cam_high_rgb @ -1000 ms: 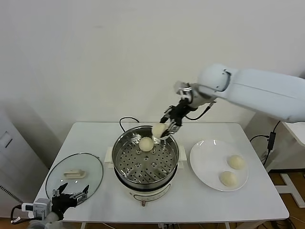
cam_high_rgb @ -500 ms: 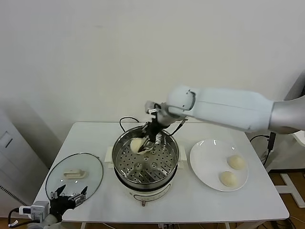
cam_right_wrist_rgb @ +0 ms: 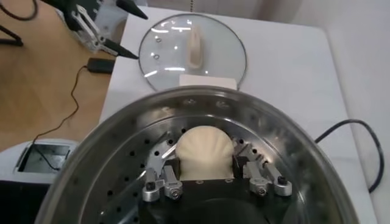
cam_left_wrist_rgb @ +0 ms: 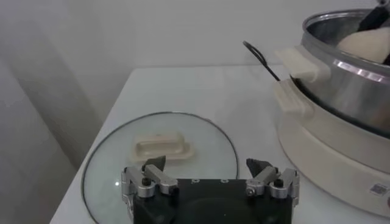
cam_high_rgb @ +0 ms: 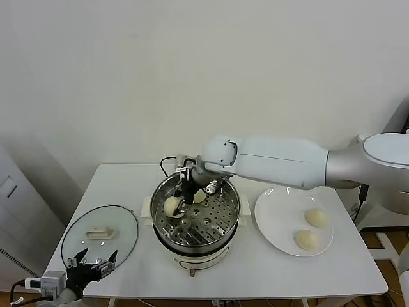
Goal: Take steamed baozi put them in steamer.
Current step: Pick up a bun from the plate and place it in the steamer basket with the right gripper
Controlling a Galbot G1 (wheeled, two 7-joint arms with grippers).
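White tabletop (cam_high_rgb: 128, 185) carries, from the left, the glass lid (cam_high_rgb: 99, 236) with the idle left gripper (cam_high_rgb: 92, 261) spread open beside it, then the steamer (cam_high_rgb: 195, 214), then the plate (cam_high_rgb: 281, 224). One baozi (cam_high_rgb: 199, 197) seems already set on the perforated tray, partly hidden behind the arm, and two buns (cam_high_rgb: 311, 228) wait on the plate. The right gripper (cam_right_wrist_rgb: 207, 173) is down inside the steamer, clamped on a second baozi (cam_right_wrist_rgb: 204, 152) sitting squarely between its fingers, just above the tray.

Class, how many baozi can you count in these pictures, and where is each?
4: one baozi in the right gripper inside the steamer, one on its tray behind, two on the plate.
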